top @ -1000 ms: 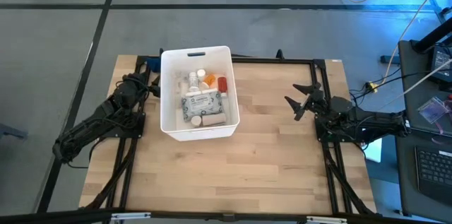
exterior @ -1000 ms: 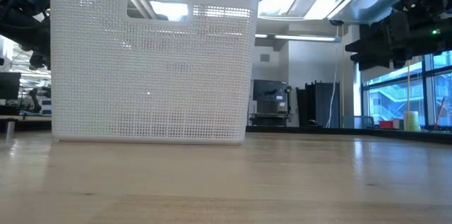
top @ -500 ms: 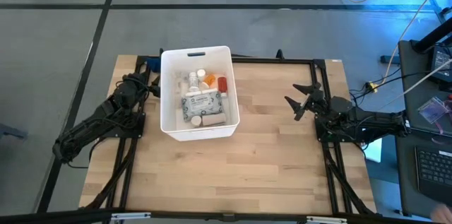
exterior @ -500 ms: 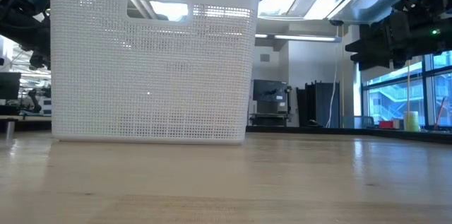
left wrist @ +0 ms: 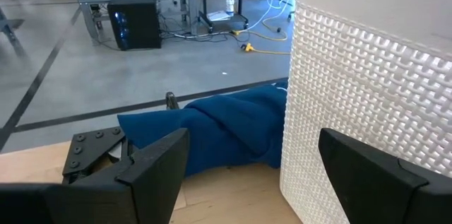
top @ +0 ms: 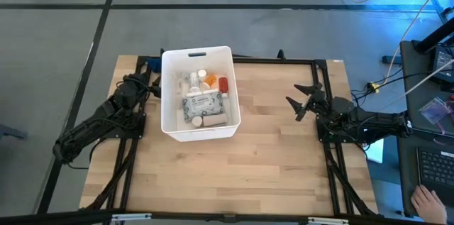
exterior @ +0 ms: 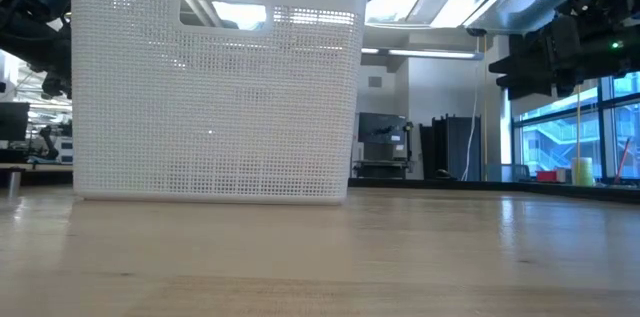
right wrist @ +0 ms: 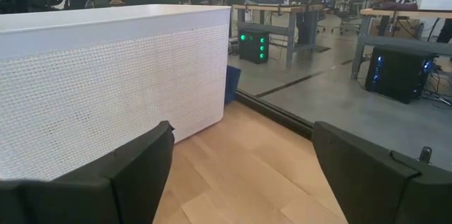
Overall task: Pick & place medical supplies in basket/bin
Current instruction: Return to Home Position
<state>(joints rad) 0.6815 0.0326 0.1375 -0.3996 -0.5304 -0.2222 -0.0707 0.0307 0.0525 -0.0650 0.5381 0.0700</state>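
Sitting on the bench [top: 269, 161], the white bin [top: 202, 134] held the medical supplies [top: 204, 101]; a blue cloth [left wrist: 226, 128] lay just outside it. Left fingers [top: 150, 86] beside it and right fingers [top: 296, 108], well apart, stood released, holding nothing.

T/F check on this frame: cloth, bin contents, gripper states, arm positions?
1. The blue cloth is inside the white bin. False: it lies outside, beside the bin's wall, near the left gripper.
2. The left gripper and the right gripper are both open and hold nothing. True.
3. The orange pill bottle is in the bin. True.
4. The right gripper hangs over the bin. False: it is at the right side of the table, well apart from the bin.
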